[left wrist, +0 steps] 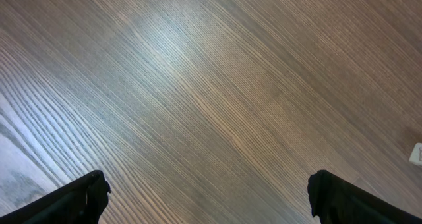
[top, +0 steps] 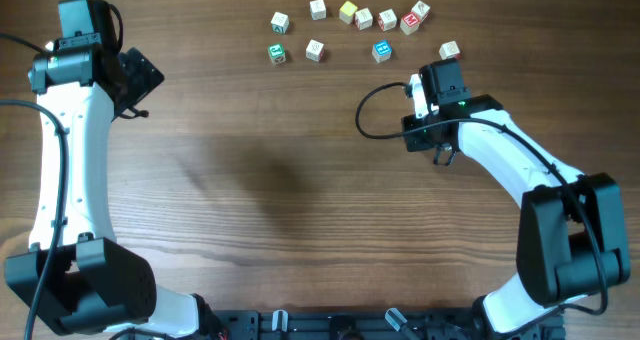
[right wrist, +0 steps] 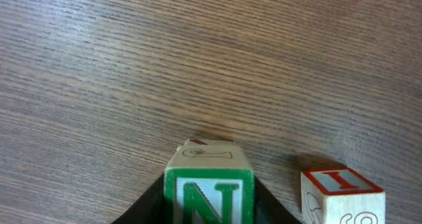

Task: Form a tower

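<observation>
A small tower shows under my right gripper. A pale wooden cube with a green "N" face (right wrist: 210, 196) sits between the black fingers of my right gripper (right wrist: 209, 184), which press against both its sides, on top of another cube. In the overhead view this gripper (top: 418, 92) is right of centre, below the row of cubes. A cube with a red "I" (right wrist: 341, 197) rests on the table just right of it, apart. My left gripper (left wrist: 208, 197) stands wide open over bare table, nothing between its fingers; from above it (top: 140, 80) is at the far left.
Several loose letter cubes lie in a scattered row at the back, from a cube (top: 280, 22) on the left to one (top: 420, 11) on the right; another cube (top: 449, 50) sits near the right wrist. A black cable (top: 372, 105) loops left of the right wrist.
</observation>
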Available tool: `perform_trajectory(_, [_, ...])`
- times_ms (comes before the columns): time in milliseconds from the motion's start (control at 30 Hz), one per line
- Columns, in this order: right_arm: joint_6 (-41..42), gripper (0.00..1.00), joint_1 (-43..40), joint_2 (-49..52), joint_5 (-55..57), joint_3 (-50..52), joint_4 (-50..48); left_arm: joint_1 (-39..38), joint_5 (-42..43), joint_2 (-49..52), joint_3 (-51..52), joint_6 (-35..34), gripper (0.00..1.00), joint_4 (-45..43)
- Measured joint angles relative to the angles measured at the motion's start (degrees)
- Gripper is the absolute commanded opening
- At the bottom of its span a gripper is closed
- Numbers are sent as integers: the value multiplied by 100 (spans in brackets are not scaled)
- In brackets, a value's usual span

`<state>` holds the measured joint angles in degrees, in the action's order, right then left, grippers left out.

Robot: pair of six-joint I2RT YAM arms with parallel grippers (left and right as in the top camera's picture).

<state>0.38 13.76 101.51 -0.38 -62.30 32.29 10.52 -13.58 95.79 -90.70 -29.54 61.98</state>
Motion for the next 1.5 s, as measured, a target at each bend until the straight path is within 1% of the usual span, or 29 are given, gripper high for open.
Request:
perform_trajectory(100, [-31,69,0,101,0,0,105,0,0,0,0,0,100,0])
perform_trajectory(133, [-28,79,0,103,-2,0,109,0,2,0,0,0,100,0])
perform_trajectory(167, [-35,93,0,103,-20,0,107,0,2,0,0,0,100,0])
perform_trajectory(200, [-37,100,0,103,-92,0,101,0,0,0,0,0,100,0])
perform_trajectory(300, [-31,100,0,114,-330,-111,332,0,0,0,0,0,100,2])
perform_trajectory(333, [-28,100,0,142,-387,-304,662,0,0,0,0,0,100,0])
perform_trajectory(433, [173,100,0,151,-479,-1545,1744,0,2,0,0,0,100,0])
perform_trajectory(500, [350,100,-7,68,-498,-2181,2098,0,0,0,0,0,100,7])
perform_trajectory(533, [422,100,-48,-48,-483,-2330,2151,0,2,0,0,0,100,0])
perform_trajectory(633, [586,100,-361,-269,-236,-2400,2256,0,2,0,0,0,100,0])
perform_trajectory(667, [603,100,-616,-284,-157,-2345,2238,0,0,0,0,0,100,0])
perform_trajectory(800, [625,100,-1235,-208,-61,-1893,1954,0,2,0,0,0,100,0])
perform_trajectory(1000, [232,99,-1290,1182,-61,-1805,1954,0,0,0,0,0,100,-2])
perform_trajectory(1067, [212,97,-1290,1294,-59,-1759,2006,0,0,0,0,0,100,0])
perform_trajectory(1133, [184,85,-1290,1292,-59,-1757,2017,0,0,0,0,0,100,0])
perform_trajectory(1167, [184,81,-1290,1294,-59,-1757,2022,0,0,0,0,0,100,-2])
perform_trajectory(1233, [144,75,-1290,1294,44,-1757,2157,0,0,0,0,0,100,0])
perform_trajectory(1300, [129,71,-1290,1294,85,-1755,2221,0,0,0,0,0,100,0])
perform_trajectory(1400, [120,63,-1300,1294,90,-1631,2105,0,0,0,0,0,100,0])
perform_trajectory(1433, [109,54,-1303,1294,90,-1519,2026,0,0,0,0,0,100,0])
perform_trajectory(1500, [94,45,-1311,1294,87,-1379,1974,0,2,0,0,0,100,0])
